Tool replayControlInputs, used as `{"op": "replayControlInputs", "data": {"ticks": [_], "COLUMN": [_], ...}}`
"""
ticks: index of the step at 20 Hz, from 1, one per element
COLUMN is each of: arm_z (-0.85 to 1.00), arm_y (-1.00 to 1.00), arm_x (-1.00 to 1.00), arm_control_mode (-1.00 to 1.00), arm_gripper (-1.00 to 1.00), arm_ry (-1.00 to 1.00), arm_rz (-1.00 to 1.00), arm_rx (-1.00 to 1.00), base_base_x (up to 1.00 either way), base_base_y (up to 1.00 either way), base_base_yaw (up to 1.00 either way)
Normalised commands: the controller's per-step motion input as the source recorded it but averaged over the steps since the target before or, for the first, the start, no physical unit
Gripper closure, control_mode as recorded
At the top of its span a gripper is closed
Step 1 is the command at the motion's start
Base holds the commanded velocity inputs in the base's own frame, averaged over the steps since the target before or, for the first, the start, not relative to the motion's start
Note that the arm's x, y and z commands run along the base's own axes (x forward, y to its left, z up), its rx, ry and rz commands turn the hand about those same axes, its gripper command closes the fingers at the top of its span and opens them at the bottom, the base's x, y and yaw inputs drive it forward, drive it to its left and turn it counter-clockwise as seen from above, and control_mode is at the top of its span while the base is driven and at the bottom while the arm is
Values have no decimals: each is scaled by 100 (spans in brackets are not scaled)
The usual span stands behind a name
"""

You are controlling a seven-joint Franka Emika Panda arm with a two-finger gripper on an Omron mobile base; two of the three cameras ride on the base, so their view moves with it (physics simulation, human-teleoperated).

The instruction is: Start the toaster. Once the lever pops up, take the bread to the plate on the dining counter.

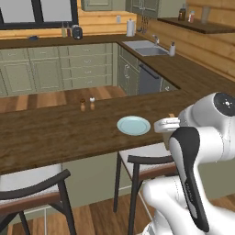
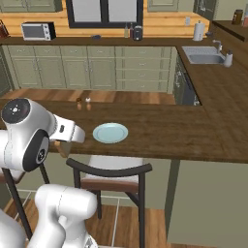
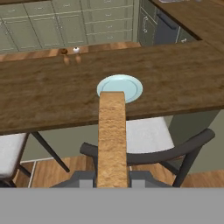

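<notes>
My gripper [image 3: 112,178] is shut on the bread [image 3: 112,135], a golden-tan slice seen edge-on and reaching up toward the plate [image 3: 124,84]. The pale blue-green plate [image 1: 133,125] lies near the front edge of the dining counter [image 1: 46,133], with nothing on it. From the left base view the hand [image 1: 166,125] hovers just right of the plate, over the counter's front edge. From the right base view the hand [image 2: 68,133] is left of the plate [image 2: 110,132]. The toaster [image 1: 77,32] stands far off on the back worktop under the window; its lever is too small to make out.
Two small shakers [image 1: 87,104] stand on the far side of the counter. Dark-framed stools with pale seats [image 3: 148,148] [image 1: 32,183] sit under its front edge, below my hand. A sink [image 2: 203,55] and a microwave [image 2: 38,31] are on the back worktops.
</notes>
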Motion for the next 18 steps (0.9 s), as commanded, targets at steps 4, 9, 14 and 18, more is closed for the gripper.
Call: {"op": "replayControlInputs", "data": {"ticks": [4,9,14,18], "arm_z": [0,3,0,-4], "arm_y": [0,0,6,8], "arm_x": [45,99,100,100], "arm_control_mode": [-100,-100,-100,-100], "arm_gripper": [100,100,100,100], "arm_ry": [8,16,18,16], "arm_rz": [3,12,2,-4], "arm_rx": [0,0,0,0], "base_base_x": [0,0,0,0], "base_base_y": [0,0,0,0], "base_base_yaw": [0,0,0,0]}}
